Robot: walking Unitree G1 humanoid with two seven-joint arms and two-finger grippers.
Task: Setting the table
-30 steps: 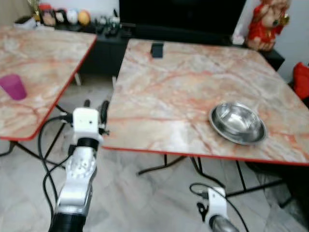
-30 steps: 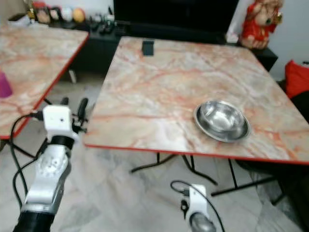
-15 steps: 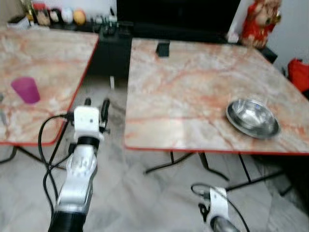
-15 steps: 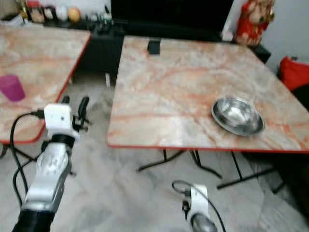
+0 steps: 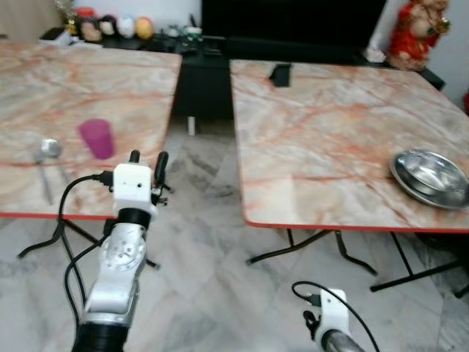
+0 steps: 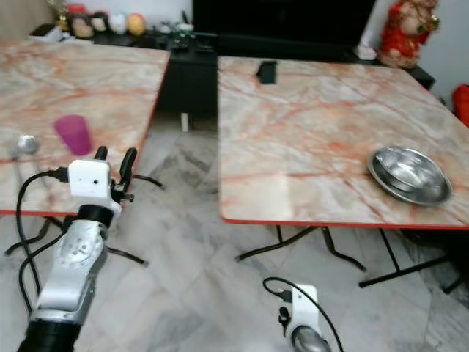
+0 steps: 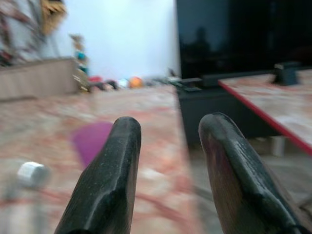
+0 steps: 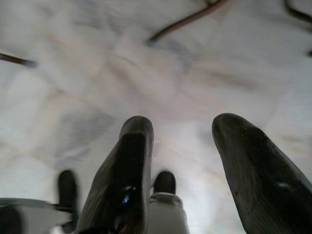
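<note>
A purple cup stands on the left marble table, with a metal spoon lying just to its left. On the right marble table, near its right side, sits a steel bowl. My left gripper is raised at the left table's front right corner, open and empty. In the left wrist view the cup lies beyond the fingers. My right gripper hangs low, open, pointing at the tiled floor.
A small black object lies at the right table's far edge. A dark TV cabinet with small ornaments runs along the back wall, and a red figurine stands at back right. Table legs cross the tiled floor.
The whole view has swung left: the bowl has slid toward the right edge, and the cup and spoon have come further in. My arms keep their pose.
</note>
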